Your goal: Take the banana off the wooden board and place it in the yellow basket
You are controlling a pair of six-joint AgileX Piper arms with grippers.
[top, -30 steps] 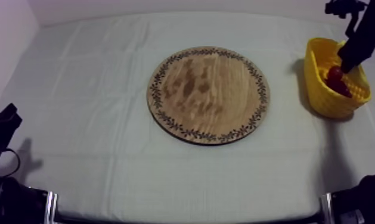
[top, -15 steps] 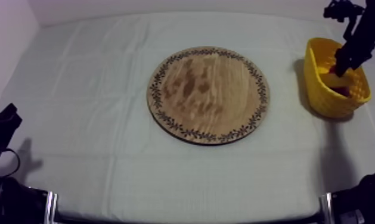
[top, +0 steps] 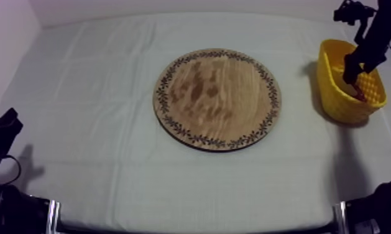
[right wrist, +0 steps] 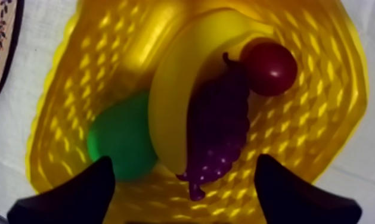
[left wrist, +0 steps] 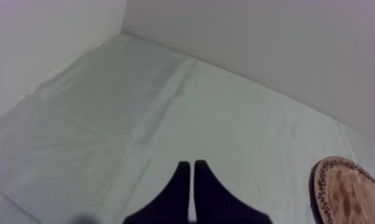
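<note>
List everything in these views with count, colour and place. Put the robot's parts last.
Round patterned-rim wooden board: 1, brown, table centre.
Latticed plastic basket: 1, yellow, table's right side.
Curved toy banana: 1, yellow, in basket.
Toy grape bunch: 1, dark purple, against the banana.
Small round red fruit: 1, red, beside the grapes.
Toy pear: 1, green, beside the banana.
Table cloth: 1, grey-white, covering table.
Left gripper: 1, black, shut, low left.
Right gripper: 1, black, open, over basket.
</note>
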